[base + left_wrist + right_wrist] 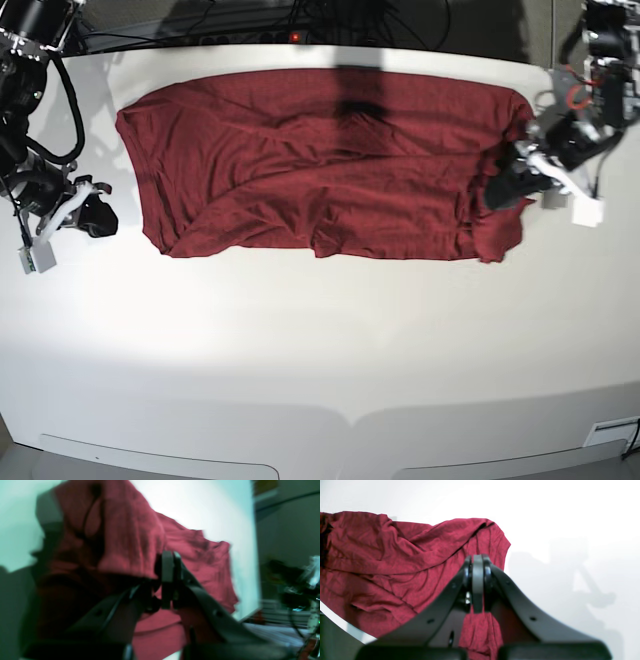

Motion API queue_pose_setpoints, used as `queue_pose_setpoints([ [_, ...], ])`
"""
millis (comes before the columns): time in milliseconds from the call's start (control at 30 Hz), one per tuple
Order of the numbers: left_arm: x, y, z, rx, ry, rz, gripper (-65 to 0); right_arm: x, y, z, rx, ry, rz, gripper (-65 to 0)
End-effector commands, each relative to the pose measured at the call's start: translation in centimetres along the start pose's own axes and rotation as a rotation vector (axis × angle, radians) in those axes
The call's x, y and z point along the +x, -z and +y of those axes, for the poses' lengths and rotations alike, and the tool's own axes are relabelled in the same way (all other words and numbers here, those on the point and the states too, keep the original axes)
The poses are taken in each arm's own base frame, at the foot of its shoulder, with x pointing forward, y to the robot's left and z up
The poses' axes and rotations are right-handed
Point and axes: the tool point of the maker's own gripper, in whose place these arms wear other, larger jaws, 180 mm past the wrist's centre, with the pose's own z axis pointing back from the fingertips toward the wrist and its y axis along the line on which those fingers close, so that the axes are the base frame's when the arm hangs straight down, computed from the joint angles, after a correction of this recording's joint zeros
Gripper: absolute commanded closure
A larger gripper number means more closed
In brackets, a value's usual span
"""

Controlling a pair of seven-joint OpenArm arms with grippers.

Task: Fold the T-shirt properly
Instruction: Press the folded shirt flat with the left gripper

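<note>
One maroon T-shirt (320, 170) lies spread across upper centre of white table (320, 340). Left gripper (505, 185), frame right, pinches its edge – fabric lifted. Right gripper (95, 215), frame left, closed w/ nothing held, just beside the shirt. Likely first fold starting – next needs dragging the edge inward. Dark cables behind the table.

White table (320, 340) carries the shirt (320, 170), spread wide and wrinkled across the far half. One shirt edge lies at the left fingers (505, 185); the opposite edge lies apart from the right fingers (98, 215). Table surface nearer than both finger pairs is bare
</note>
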Motion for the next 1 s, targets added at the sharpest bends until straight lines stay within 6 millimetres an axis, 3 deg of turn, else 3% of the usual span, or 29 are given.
queue_pose_setpoints([
  [0,0.2,1.0,-2.3,-0.066,0.02,-0.014,0.0,1.8,-0.6,-0.1,0.001,-0.027,-0.049,0.0],
  [167,-4.5,5.8,-7.8,-0.165,0.04,0.034,0.0,1.8,-0.6,-0.1,0.001,-0.027,-0.049,0.0],
  [267,-5.3,8.0,-10.1,-0.173,0.065,0.008,0.0,1.7,-0.6,-0.1,0.001,-0.027,-0.047,0.0],
  [433,-5.2,10.2,-11.3,-0.118,0.107,-0.006,0.0,1.7,-0.6,-0.1,0.001,-0.027,-0.044,0.0],
  [667,-5.6,10.7,-12.1,-0.128,0.136,0.019,0.0,1.7,-0.6,-0.1,0.002,-0.027,-0.046,0.0],
  [700,-5.6,10.8,-12.2,-0.133,0.134,0.017,-4.5,1.7,-0.6,-0.1,0.002,-0.027,-0.046,0.0],
  [800,-5.4,10.5,-14.0,-0.229,0.107,0.001,-28.3,1.7,-0.6,-0.1,0.002,-0.027,-0.046,0.0],
  [900,-5.3,9.5,-17.1,-0.409,0.115,-0.012,-30.7,1.7,-0.6,-0.1,0.001,-0.027,-0.046,0.0],
  [967,-5.3,9.2,-18.1,-0.467,0.121,-0.006,-30.7,1.7,-0.6,-0.1,0.001,-0.027,-0.045,0.0],
])
